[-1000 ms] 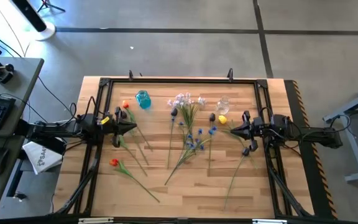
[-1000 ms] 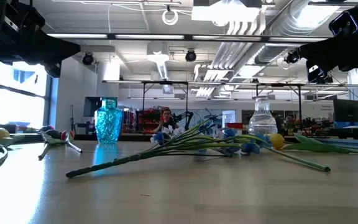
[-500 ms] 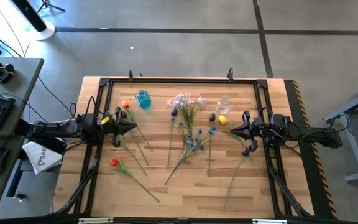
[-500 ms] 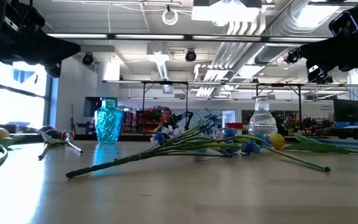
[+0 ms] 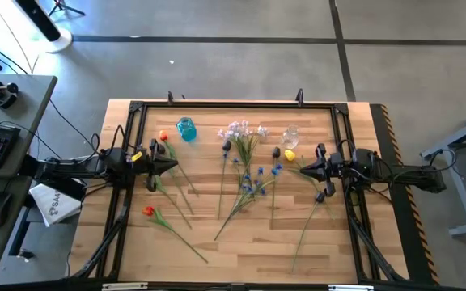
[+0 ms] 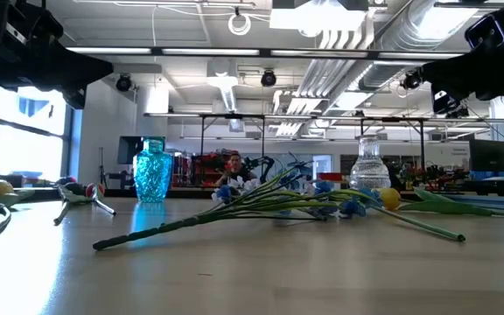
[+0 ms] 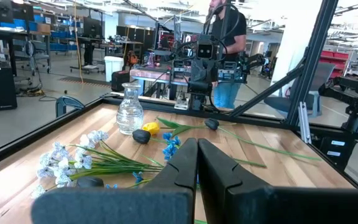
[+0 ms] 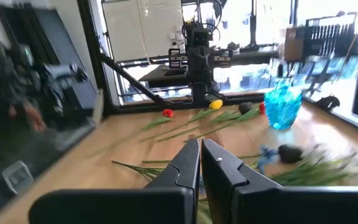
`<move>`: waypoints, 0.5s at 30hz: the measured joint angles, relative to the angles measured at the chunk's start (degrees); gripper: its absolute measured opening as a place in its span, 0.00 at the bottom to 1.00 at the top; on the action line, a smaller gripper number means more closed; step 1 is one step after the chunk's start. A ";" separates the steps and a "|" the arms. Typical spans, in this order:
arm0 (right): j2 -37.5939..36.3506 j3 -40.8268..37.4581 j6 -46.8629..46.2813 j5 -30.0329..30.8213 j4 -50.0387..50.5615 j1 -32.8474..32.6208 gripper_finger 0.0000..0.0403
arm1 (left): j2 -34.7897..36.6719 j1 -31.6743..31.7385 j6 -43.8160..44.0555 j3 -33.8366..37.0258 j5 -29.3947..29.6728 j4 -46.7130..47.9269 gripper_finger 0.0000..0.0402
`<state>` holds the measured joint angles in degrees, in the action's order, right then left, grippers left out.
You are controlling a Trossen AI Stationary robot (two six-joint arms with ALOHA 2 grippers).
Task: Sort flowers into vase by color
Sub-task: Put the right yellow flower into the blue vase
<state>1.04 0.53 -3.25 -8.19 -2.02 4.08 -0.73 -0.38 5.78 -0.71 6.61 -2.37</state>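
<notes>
Wooden table (image 5: 241, 242) with a black frame, in a big workshop with a grey floor. Nearest the front edge, a red flower (image 5: 148, 211) lying flat, stem slanting toward the front. Farther back, in the middle, blue flowers (image 5: 253, 179) and pale pink-white ones (image 5: 241, 129), heads to the back, long green stems fanning toward the front. A yellow flower (image 5: 290, 155) just beside the clear vase (image 5: 290, 136); an orange flower (image 5: 163, 136) near the blue vase (image 5: 186, 128). Both vases upright at the back, nothing inside. Left gripper (image 5: 171, 164) above the left side, fingers pressed together. Right gripper (image 5: 303, 169) above the right side, fingers pressed together too.
</notes>
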 joint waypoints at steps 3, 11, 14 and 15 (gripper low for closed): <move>0.00 0.00 6.39 1.28 0.09 0.00 0.03 | 0.02 -0.02 0.01 -0.02 0.00 0.00 0.00; 0.02 0.00 7.74 6.17 -1.42 0.07 0.03 | 0.01 -0.02 0.01 -0.01 0.00 -0.01 0.00; 0.04 -0.01 -9.30 10.65 -7.26 0.06 0.03 | 0.01 -0.01 0.01 -0.01 0.00 -0.01 0.00; 0.02 -0.02 -17.05 12.27 -9.78 0.04 0.03 | 0.01 -0.01 0.00 -0.02 0.00 -0.01 0.00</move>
<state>1.06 0.51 -20.30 4.08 -11.80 4.12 -0.73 -0.39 5.78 -0.73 6.61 -2.38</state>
